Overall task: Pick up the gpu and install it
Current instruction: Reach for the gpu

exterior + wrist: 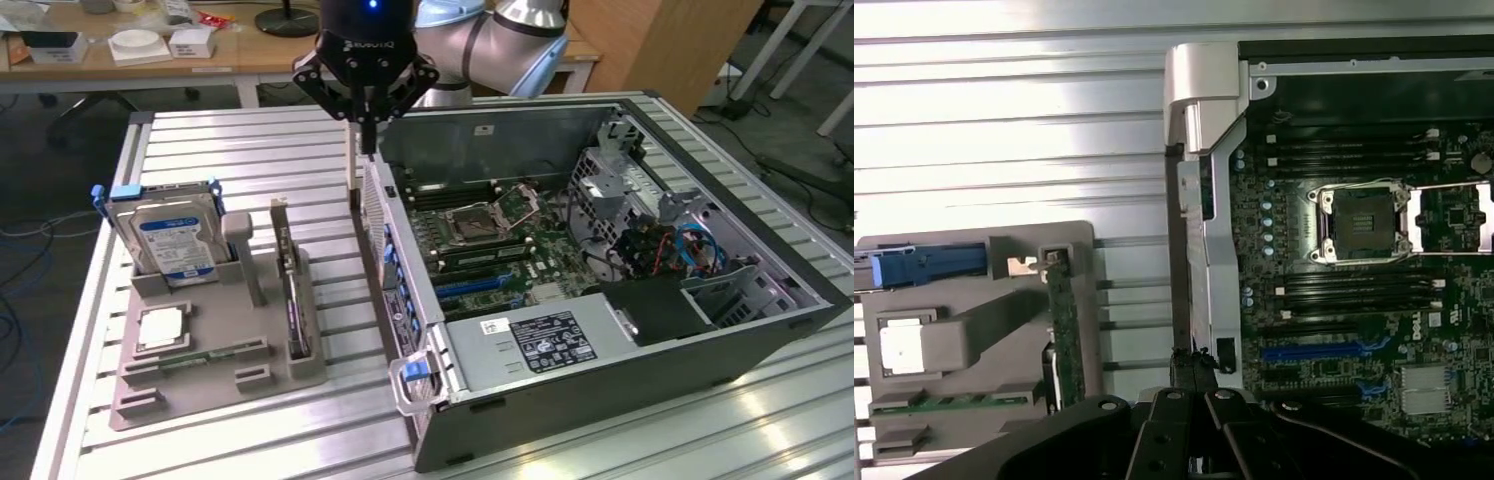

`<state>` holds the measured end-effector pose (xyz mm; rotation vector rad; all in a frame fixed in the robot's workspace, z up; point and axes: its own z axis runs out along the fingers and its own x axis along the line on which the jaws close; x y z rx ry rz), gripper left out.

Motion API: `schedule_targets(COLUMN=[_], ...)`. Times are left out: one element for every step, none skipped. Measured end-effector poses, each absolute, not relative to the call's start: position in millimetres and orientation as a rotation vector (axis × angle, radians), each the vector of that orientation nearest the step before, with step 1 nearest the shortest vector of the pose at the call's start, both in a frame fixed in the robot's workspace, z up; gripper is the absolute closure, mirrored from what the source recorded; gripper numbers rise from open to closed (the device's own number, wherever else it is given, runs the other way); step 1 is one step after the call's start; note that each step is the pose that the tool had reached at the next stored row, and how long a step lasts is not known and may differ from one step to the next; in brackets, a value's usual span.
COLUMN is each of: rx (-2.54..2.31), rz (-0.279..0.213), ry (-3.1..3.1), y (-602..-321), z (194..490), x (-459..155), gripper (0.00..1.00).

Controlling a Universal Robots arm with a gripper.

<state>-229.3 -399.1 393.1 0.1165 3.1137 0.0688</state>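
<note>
A gray tray (200, 385) on the slatted surface (214, 140) holds a hard drive (171, 240) upright at the exterior view's left. Just right of it, the graphics card (287, 290) stands on edge in its slot. Farther right, the jaws hang pressed together above the gap between tray and open computer case (641, 360), clear of the card.

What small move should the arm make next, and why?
Probably shift the gripper toward the exterior view's left: it hangs shut by the rim of the open computer case, while the dark flat gpu card stands on edge in the grey holder.
</note>
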Motion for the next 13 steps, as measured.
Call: schedule_targets(rx=[0.117, 0.117, 0.117, 0.117, 0.117, 0.117, 0.117, 0.117, 0.117, 0.117, 0.117, 0.117, 0.117], rz=[0.069, 0.069, 0.069, 0.069, 0.069, 0.069, 0.069, 0.069, 0.069, 0.069, 0.069, 0.069, 0.069], ry=[3.114, 3.114, 3.114, 3.114, 3.114, 3.114, 3.114, 3.114, 3.114, 3.114, 3.114, 3.114, 3.114], y=[-399.0, -399.0, -399.0, -399.0, -399.0, -399.0, -399.0, -399.1, -399.0, -399.0, -399.0, -399.0, -399.1], z=[393.1, 393.1, 393.1, 393.1, 393.1, 393.1, 393.1, 393.1, 393.1, 393.0, 393.0, 393.0, 393.0], x=[-230.7, -232.0, -233.6, -235.0, -236.4, -237.8, -239.2, -240.4, -241.8, -243.1, -244.4, -245.8, -247.1], gripper=[0.9, 0.9, 0.9, 0.9, 0.9, 0.9, 0.9, 0.9, 0.9, 0.9, 0.9, 0.9, 0.9])
